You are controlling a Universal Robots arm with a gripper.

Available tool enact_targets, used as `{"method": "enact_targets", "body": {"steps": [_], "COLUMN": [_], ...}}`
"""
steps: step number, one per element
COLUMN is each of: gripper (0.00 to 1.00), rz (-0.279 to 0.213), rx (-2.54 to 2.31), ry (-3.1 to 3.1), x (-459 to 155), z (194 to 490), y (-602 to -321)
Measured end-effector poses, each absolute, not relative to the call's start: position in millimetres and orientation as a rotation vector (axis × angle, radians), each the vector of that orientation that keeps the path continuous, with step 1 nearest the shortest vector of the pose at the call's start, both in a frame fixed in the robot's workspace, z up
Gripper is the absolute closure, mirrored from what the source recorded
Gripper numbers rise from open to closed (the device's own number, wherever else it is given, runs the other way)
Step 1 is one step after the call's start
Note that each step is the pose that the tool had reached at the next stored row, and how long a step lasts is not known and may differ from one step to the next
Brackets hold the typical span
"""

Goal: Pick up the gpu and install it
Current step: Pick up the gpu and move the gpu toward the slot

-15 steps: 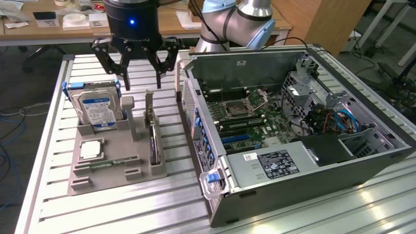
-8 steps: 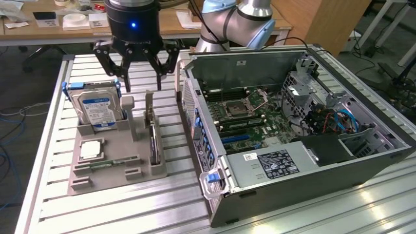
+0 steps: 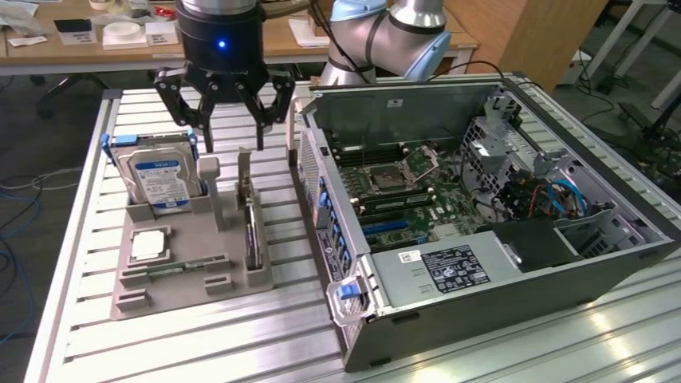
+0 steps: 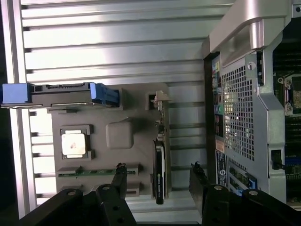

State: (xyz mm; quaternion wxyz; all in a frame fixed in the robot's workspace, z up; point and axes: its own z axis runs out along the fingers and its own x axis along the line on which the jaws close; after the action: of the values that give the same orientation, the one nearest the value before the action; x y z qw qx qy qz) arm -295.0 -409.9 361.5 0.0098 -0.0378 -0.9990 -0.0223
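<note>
I'm on the approach for the pick: my pincer (image 3: 234, 144) hangs wide open and empty over the gpu (image 3: 251, 227), standing on edge in the grey tray (image 3: 171, 279) at the computer case's (image 3: 479, 199) 9 o'clock (exterior view), so the grasp calls for straddling that thin card squarely.

Black tool (image 3: 236, 144), blue light (image 3: 222, 44); silver-blue arm (image 3: 396, 32)

Pretty standard lab room: ribbed aluminium table (image 3: 159, 351) up front, cluttered light-wood desk (image 3: 117, 54) behind it, wooden cabinet (image 3: 532, 32) at the exterior view's right, blue cables (image 3: 13, 239) looping over the grey floor (image 3: 48, 144) at its left.
</note>
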Motion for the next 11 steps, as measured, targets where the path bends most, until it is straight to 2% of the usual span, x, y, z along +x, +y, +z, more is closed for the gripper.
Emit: {"method": "enact_targets", "body": {"steps": [11], "gripper": [0.35], "rz": [-0.071], "rx": [-0.118], "ry": [-3.112], "x": [-294.0], "z": [356.4], "y": [-410.0]}}
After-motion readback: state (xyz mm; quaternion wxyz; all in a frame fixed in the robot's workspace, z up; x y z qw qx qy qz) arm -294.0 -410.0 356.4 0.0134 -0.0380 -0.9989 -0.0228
